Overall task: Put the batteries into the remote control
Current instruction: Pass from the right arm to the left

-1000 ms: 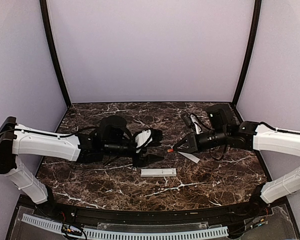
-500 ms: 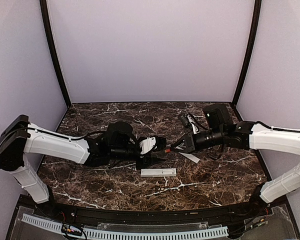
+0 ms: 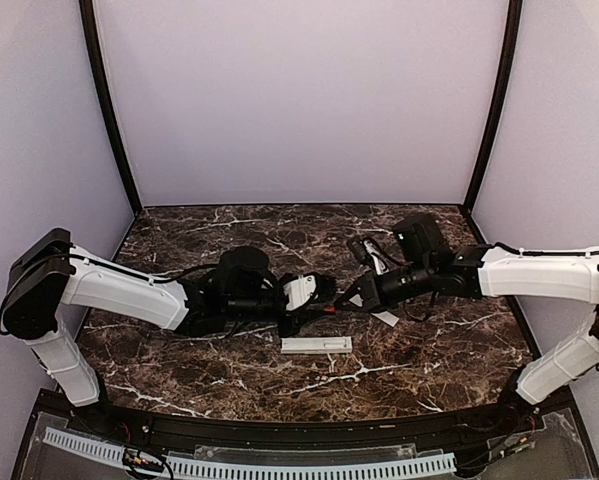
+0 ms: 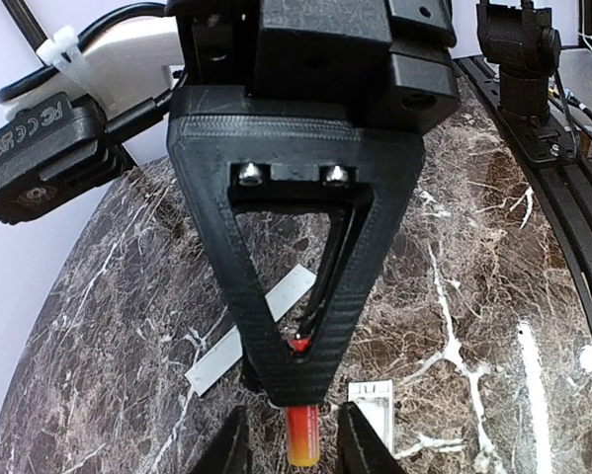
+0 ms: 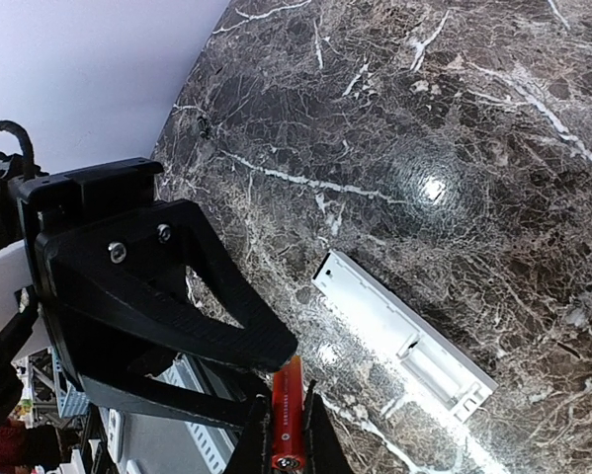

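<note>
likely light, stiff and slick, the small red cylindrical battery hangs in the air just beyond the slim white plastic remote control — right fingers clamped on one end, left fingers parted astride its free end — so a mid-barrel hold looks safest.

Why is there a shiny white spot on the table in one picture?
Right wrist view: light bouncing off the polished table. Top view: no such spot, just soft, even light. Left wrist view: the battery near the lens looks slightly fuzzy.

Red battery midair; white remote flat
</note>
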`<state>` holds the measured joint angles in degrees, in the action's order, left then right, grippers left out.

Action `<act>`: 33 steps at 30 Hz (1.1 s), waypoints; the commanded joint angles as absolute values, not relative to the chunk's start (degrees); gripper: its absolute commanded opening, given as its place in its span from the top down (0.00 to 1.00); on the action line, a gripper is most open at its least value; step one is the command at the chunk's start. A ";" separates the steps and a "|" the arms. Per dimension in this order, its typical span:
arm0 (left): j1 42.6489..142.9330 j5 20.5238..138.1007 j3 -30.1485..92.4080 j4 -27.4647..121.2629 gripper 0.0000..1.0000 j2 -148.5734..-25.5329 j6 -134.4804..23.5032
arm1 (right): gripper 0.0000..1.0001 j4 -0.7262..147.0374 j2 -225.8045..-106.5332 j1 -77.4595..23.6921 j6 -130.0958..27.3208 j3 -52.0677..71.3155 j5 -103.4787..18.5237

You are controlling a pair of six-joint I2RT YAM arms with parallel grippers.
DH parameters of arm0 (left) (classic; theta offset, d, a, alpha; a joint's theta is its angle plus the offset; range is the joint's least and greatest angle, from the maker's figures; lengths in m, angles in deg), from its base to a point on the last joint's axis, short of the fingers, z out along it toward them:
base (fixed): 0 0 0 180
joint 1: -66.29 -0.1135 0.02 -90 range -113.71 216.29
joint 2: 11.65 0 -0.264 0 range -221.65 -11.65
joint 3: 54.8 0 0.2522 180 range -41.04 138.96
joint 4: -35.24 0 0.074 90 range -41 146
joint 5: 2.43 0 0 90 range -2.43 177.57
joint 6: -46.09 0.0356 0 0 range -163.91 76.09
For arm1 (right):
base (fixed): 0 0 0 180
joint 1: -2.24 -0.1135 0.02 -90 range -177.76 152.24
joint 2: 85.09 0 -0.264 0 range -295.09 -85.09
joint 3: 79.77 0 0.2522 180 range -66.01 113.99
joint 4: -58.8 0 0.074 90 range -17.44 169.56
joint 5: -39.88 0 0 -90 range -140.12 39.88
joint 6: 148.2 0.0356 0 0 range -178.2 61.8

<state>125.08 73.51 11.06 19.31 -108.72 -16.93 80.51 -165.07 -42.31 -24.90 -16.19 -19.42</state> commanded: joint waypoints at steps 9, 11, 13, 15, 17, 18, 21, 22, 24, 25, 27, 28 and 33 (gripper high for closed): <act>125.44 73.65 10.52 18.85 0.84 -110.26 -15.82 | 1.00 77.53 -165.40 -41.70 -25.31 -14.59 -17.95; 125.44 73.95 10.67 18.89 0.84 -110.48 -16.05 | 1.00 77.49 -165.41 -41.54 -25.33 -14.51 -17.80; 125.44 74.09 10.72 18.87 0.84 -110.54 -16.19 | 1.00 77.55 -165.70 -41.61 -25.28 -14.35 -17.63; 125.44 74.12 10.72 18.67 0.91 -110.38 -16.22 | 1.00 77.60 -165.86 -41.61 -25.32 -14.25 -17.51; 125.44 74.25 10.68 18.68 0.99 -110.35 -16.16 | 1.00 77.53 -166.03 -41.60 -25.37 -14.25 -17.50; 125.49 74.46 10.61 18.77 1.00 -110.35 -16.19 | 1.00 77.56 -166.11 -41.57 -25.34 -14.24 -17.55; 125.44 75.39 10.64 19.84 1.00 -110.27 -16.16 | 0.99 78.15 -166.02 -41.53 -25.33 -14.37 -18.52; 125.44 76.20 10.86 20.40 1.00 -110.26 -16.02 | 0.93 78.69 -165.84 -41.48 -25.31 -14.46 -19.22; 125.44 77.60 11.35 22.97 1.00 -110.26 -15.48 | 0.80 79.70 -164.99 -41.43 -25.31 -14.70 -21.14; 125.46 78.11 11.52 24.98 1.00 -110.26 -15.34 | 0.73 80.04 -164.24 -41.36 -25.32 -15.01 -21.94; 125.44 79.08 12.00 27.92 1.00 -110.18 -15.61 | 0.63 80.12 -162.75 -41.14 -25.00 -16.09 -23.18; 125.49 79.25 12.21 28.84 1.00 -110.18 -15.78 | 0.60 80.16 -161.90 -41.02 -24.92 -16.62 -23.50; 125.44 79.13 14.65 37.77 1.00 -111.14 -16.07 | 0.51 81.29 -157.38 -40.18 -24.51 -19.42 -25.81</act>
<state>125.08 78.27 11.89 28.64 -110.50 -15.86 80.42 -161.18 -41.02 -24.68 -17.11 -22.74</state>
